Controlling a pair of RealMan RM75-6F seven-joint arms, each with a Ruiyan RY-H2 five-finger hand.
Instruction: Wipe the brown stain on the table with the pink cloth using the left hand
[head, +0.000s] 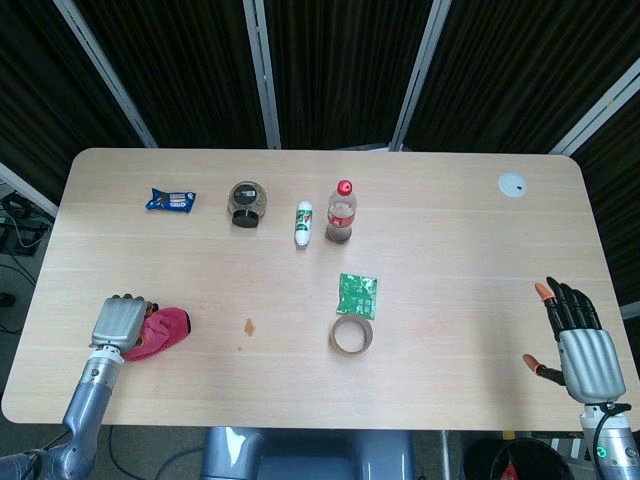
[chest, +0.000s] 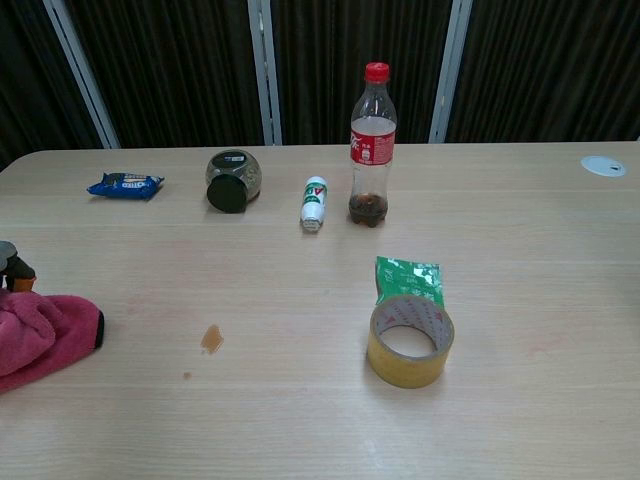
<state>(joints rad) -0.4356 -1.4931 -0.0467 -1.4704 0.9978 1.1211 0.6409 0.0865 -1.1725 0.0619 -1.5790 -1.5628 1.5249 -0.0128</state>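
The left hand (head: 120, 324) sits at the near-left corner of the surface (head: 450, 250), fingers curled down onto the cloth (head: 165, 330). The hand covers the cloth's left part; the right part bulges out from under the fingers. Whether the fingers grip the fabric fully or only press on it cannot be told from either view.

The cloth is pink to deep rose, bunched into a soft, rounded heap with folds. It appears to be thick terry fabric: light, limp, not fragile, and likely to deform under any grip. It should drag readily over the smooth surface. A hold is best taken on top of the bunched middle, with the fingers gathering enough fabric for a flat pad to remain underneath for wiping. A hold at one edge would probably let the rest trail.

The stain (head: 248, 325) lies to the right of the cloth, near it but apart. It is a small brown spot, with a smaller speck just nearer the front edge in the chest view. The wipe has not reached it.

The right hand (head: 578, 338) hovers above the near-right edge, fingers spread and extended, holding nothing, well apart from the work.
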